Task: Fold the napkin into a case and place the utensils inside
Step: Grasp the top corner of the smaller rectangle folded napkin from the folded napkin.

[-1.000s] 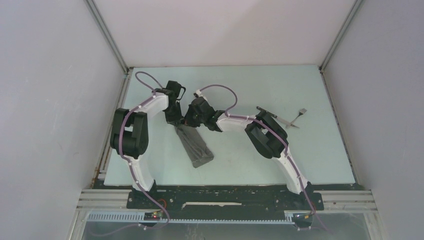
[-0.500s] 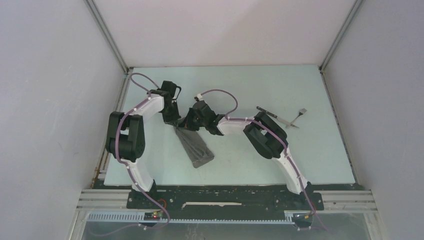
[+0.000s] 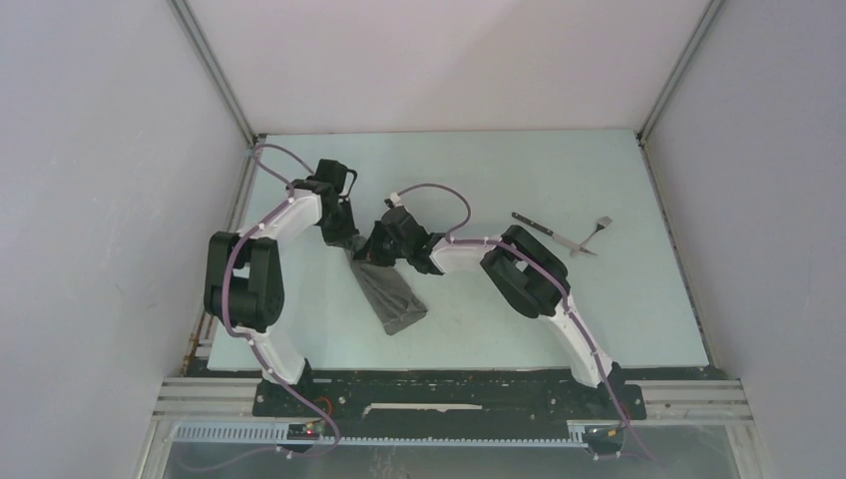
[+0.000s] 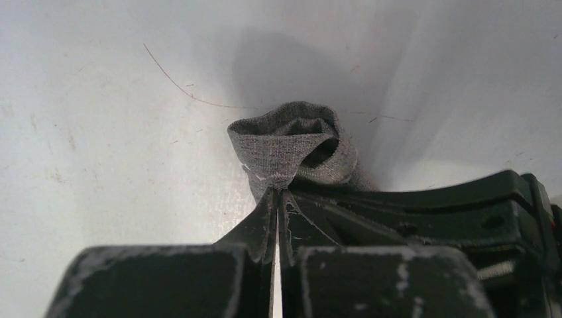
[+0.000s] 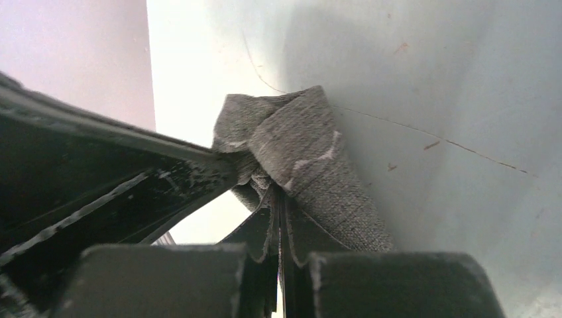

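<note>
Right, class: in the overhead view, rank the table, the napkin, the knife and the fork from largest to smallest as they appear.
1. table
2. napkin, folded narrow and partly hidden under the arms
3. knife
4. fork, much shorter than the knife

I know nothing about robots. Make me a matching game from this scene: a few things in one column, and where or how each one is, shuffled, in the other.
1 grey woven cloth napkin
2 dark-handled thin-bladed knife
3 small silvery fork
4 left gripper

A farthest right on the table
B shut on fabric
C folded narrow, far end pinched
D just left of the fork

Pairs: 1-C, 2-D, 3-A, 4-B
</note>
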